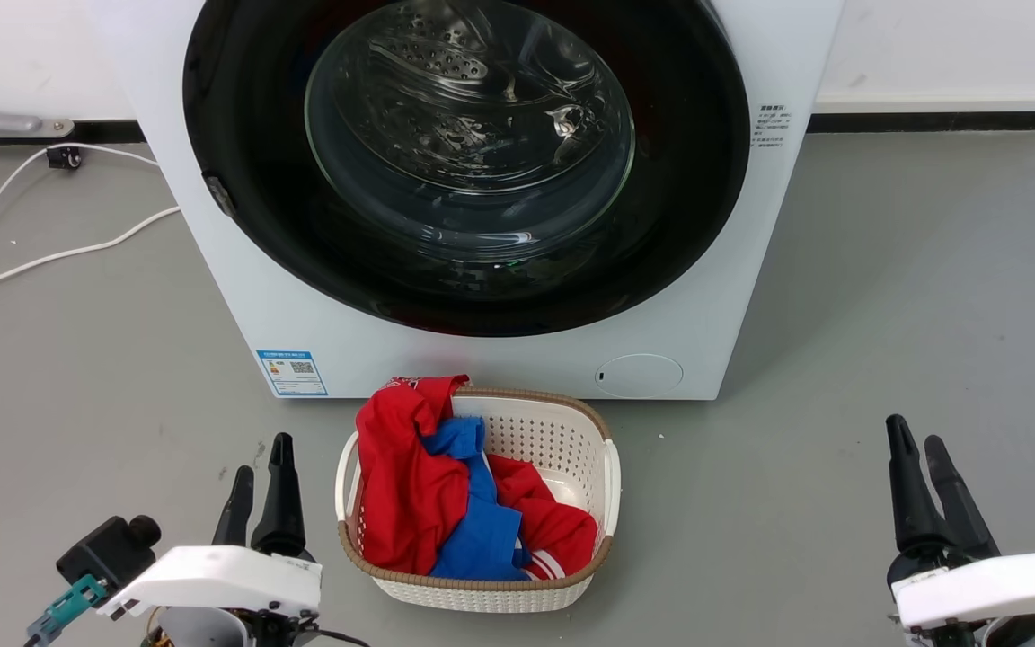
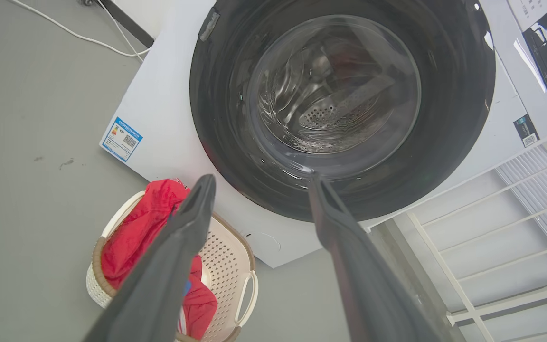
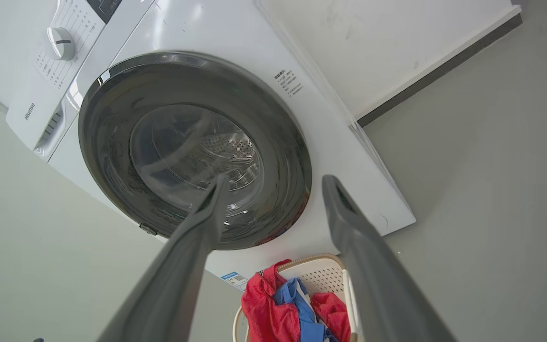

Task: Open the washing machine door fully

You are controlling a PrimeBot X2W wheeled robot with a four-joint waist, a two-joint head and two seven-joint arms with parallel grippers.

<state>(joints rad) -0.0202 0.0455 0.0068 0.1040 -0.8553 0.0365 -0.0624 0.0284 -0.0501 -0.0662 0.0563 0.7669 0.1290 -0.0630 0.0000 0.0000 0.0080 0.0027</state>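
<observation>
Glossy black round washing machine door [image 1: 688, 180], bulging clear centre, shut; left claw [image 1: 262, 456], right claw [image 1: 915, 431] spread, empty.

glossy black washing machine door [image 1: 239, 162], red garment [image 1: 405, 485]

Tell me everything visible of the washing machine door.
The washing machine door is a round glossy black ring around a bulging clear glass bowl, through which the perforated steel drum shows. It looks shut, flat against the white machine front, with a grey tab at its left edge. Nothing touches it; the left hand and right hand are open, well short of it.
</observation>
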